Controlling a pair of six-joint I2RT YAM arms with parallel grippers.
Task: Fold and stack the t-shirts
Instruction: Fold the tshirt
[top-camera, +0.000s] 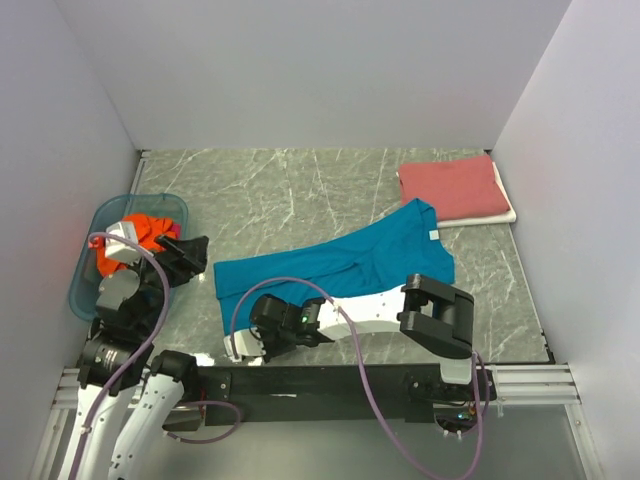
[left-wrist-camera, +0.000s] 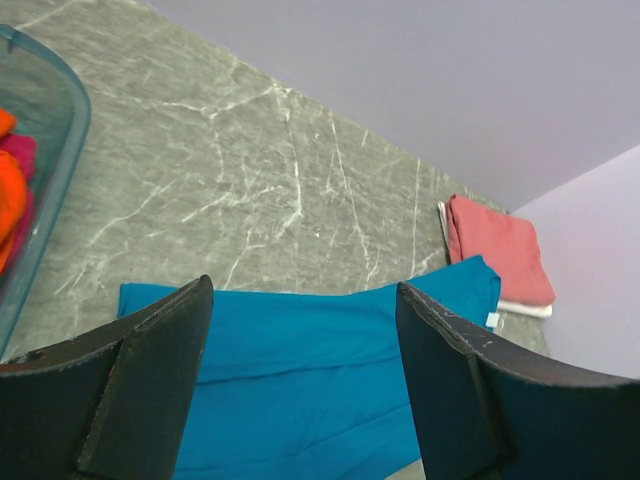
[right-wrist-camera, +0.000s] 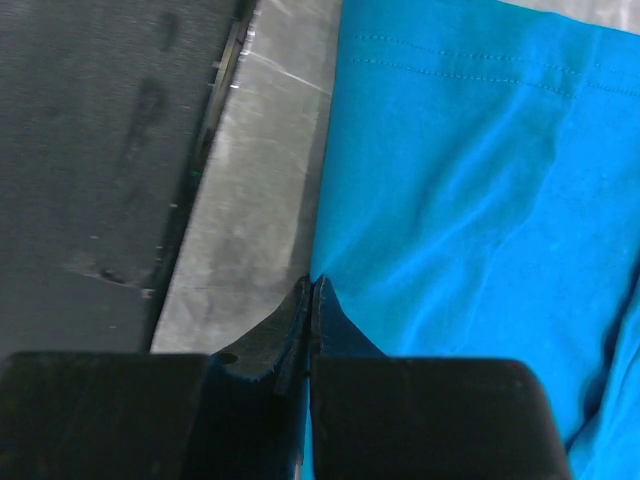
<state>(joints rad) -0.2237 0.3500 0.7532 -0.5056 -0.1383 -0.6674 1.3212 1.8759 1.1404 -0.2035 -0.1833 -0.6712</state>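
Centrally, teal t-shirt (top-camera: 330, 265) is lying spread across the marbled counter (top-camera: 300, 190); right arm's white link (top-camera: 365, 308) is covering its near edge. On that shirt's hem, right claw (right-wrist-camera: 312, 285) is pinching fully closed. Beside the blue tub (left-wrist-camera: 82, 120), left claw (left-wrist-camera: 305, 390) is gaping wide, holding nothing. Inside the tub, orange t-shirt (top-camera: 150, 228) is sitting bunched. Folded red t-shirt (top-camera: 450, 188) is resting in the far right corner on something white (top-camera: 508, 214). On the teal shirt a white neck tag (left-wrist-camera: 493, 319) is showing; print too small to read.
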